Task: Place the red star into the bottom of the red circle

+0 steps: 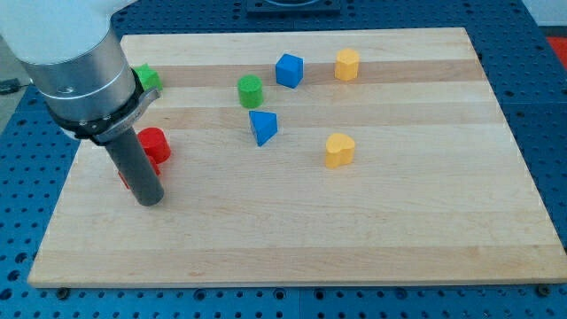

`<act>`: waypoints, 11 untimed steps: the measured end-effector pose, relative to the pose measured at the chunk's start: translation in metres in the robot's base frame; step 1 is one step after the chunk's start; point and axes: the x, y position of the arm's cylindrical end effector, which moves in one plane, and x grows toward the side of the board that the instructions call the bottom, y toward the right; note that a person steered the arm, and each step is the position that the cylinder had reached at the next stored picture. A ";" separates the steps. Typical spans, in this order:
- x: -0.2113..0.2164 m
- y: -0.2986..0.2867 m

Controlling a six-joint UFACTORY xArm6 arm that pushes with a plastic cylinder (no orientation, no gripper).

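The red circle point(155, 143) stands on the wooden board point(292, 221) at the view's left. The red star point(127, 178) lies just below and left of it, mostly hidden behind my dark rod; only a small red edge shows. My tip point(150, 201) rests on the board right beside the star's lower right side and below the circle. The rod seems to touch the star, though the contact itself is hidden.
A green block point(148, 78) is partly hidden behind the arm at the top left. A green cylinder point(251, 90), blue cube point(289, 70), blue triangular block point(262, 127), yellow hexagonal block point(346, 64) and yellow heart point(338, 150) stand towards the middle.
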 end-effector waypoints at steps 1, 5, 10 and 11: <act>0.021 -0.030; -0.011 -0.048; -0.009 -0.083; -0.009 -0.105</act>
